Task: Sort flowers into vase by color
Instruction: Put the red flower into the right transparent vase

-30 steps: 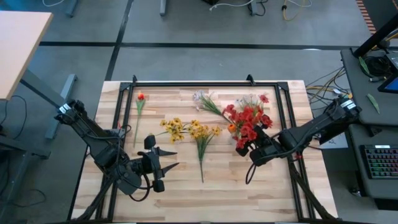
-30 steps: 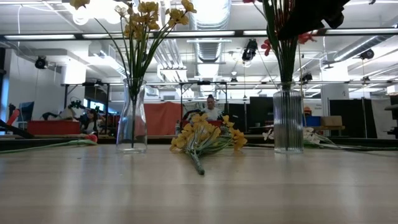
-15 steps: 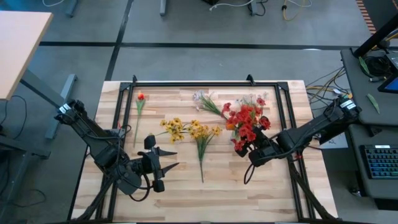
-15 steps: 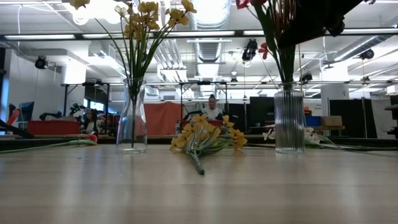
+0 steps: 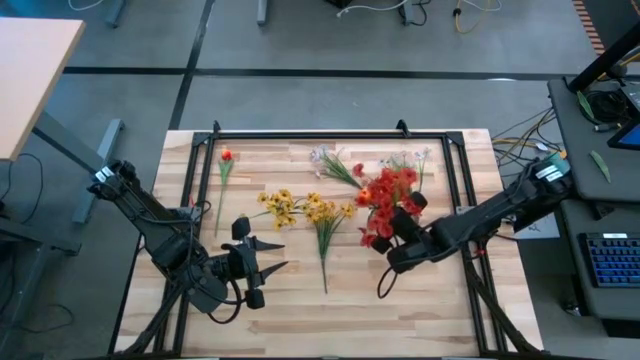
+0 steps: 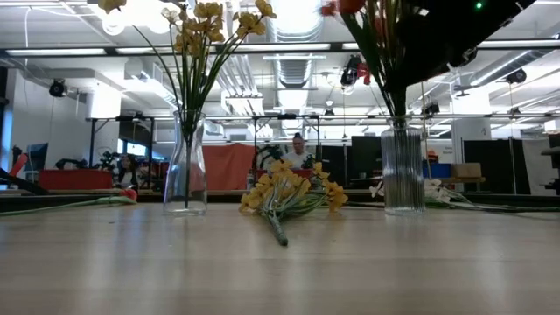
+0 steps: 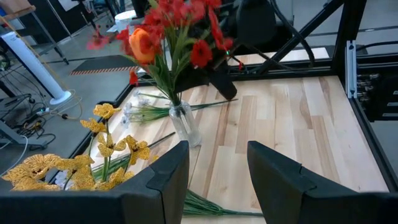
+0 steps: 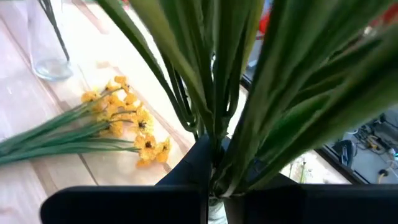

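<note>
A bunch of red flowers (image 5: 385,198), with one orange bloom, stands with its stems in a ribbed glass vase (image 6: 402,171). My right gripper (image 5: 393,243) is shut on that bunch above the vase. A smooth glass vase (image 6: 186,175) holds yellow flowers (image 5: 281,207). A yellow spray (image 5: 325,216) lies flat on the table. A single red stem (image 5: 226,162) and white sprays (image 5: 331,163) lie near the far edge. My left gripper (image 5: 283,254) hovers open near the table's left near part, touching nothing. My right gripper holds the red bunch by its green stems (image 8: 217,124), pinched between the two fingers (image 8: 200,163) above the vase mouth. It comes from the table's right near side, across the stems. The lower stem ends stay inside the ribbed vase (image 7: 185,124), and the bunch leans toward the table's left.
A black frame (image 5: 310,133) runs along the table's far edge and down both sides. Bare wood (image 5: 330,310) stretches along the near edge between the arms. A person sits far off in the room (image 6: 297,150) beyond the table.
My right gripper has moved toward the table's left and a little toward the near edge, staying shut on the red bunch. The blossoms have swung left with it, and the stems now lean left in the ribbed vase.
</note>
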Action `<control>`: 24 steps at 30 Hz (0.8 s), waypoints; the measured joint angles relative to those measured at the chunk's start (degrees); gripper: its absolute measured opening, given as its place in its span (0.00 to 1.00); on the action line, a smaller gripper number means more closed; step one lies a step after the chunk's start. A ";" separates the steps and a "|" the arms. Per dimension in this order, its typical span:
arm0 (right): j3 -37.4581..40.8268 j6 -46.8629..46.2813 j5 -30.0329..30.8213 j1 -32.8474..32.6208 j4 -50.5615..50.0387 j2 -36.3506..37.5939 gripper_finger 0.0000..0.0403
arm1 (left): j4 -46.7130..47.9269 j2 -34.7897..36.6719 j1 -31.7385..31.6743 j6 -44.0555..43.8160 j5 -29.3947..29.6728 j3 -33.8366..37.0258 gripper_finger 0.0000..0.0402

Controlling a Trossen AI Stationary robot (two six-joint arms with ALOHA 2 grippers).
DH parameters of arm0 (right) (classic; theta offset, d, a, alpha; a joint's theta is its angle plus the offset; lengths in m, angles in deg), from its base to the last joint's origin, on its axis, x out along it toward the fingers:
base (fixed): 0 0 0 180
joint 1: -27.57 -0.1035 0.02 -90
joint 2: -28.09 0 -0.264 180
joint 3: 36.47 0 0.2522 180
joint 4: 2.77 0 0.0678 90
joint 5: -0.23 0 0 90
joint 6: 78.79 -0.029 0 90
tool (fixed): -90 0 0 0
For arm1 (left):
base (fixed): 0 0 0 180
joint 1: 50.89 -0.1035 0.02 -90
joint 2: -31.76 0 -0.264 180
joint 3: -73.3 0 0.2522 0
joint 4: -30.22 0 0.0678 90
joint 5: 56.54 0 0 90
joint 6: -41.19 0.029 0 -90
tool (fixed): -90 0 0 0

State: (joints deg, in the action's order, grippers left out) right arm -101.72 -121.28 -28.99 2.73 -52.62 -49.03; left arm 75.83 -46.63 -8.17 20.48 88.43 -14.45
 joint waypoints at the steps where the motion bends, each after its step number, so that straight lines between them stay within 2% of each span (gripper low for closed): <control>1: 0.00 0.06 0.10 0.00 0.20 -0.43 0.03 | 0.00 0.00 0.00 0.00 -0.02 0.02 0.37; 17: -0.10 -0.21 0.29 0.02 0.30 0.63 0.04 | -0.15 0.00 0.00 -0.80 0.00 0.04 0.37; 24: -0.52 -0.36 0.38 0.02 0.39 2.50 0.21 | -0.05 0.00 0.00 -1.56 0.00 0.04 0.37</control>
State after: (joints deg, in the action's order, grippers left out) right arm -102.24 -121.64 -28.61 2.75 -52.24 -46.53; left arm 75.78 -46.63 -8.17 18.92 88.44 -14.41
